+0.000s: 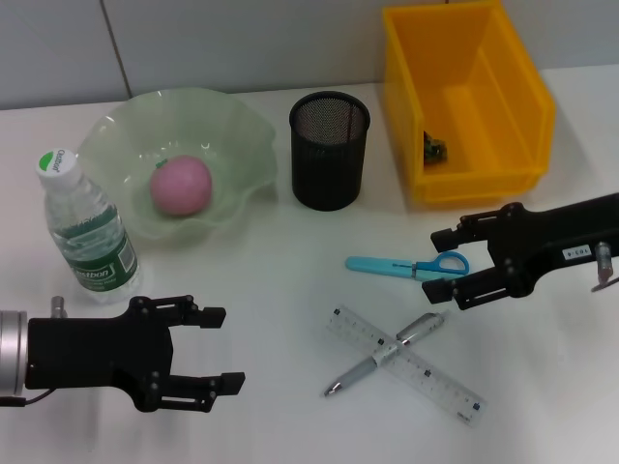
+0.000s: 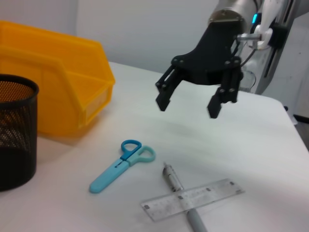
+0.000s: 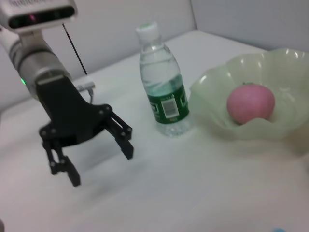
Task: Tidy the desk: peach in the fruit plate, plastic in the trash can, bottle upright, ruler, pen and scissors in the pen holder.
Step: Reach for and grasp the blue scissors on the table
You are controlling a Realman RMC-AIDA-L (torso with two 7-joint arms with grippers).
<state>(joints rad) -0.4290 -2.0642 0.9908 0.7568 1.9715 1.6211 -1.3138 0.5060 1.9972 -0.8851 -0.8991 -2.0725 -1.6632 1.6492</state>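
Two grippers hang over the white bench [image 1: 290, 261], one at each side, and both are empty. At the far left, the left gripper [image 1: 219, 349] sits low near the front edge with its fingers spread wide, holding nothing; the right wrist view shows it parted above bare surface. Just behind it the water bottle [image 1: 85, 227] stands upright with its white cap on, close beside the pale green fruit plate [image 1: 237, 126]. The pink peach [image 1: 180, 187] lies inside that plate. Next comes the black mesh pen holder [image 1: 329, 150], standing just beside the plate's rim with nothing showing above its top. In front of it, toward the middle, the pen [image 1: 382, 355] and the clear ruler [image 1: 406, 362] lie crossed and touching, the ruler on top of the pen as the left wrist view shows. The blue scissors [image 1: 406, 266] lie flat and closed behind them, handles toward the right. The right gripper [image 1: 449, 269] hovers with its fingers apart right by those handles, gripping nothing. Behind it the yellow bin [image 1: 464, 97] holds a small dark scrap [image 1: 434, 149] at its bottom; what it is I cannot tell.
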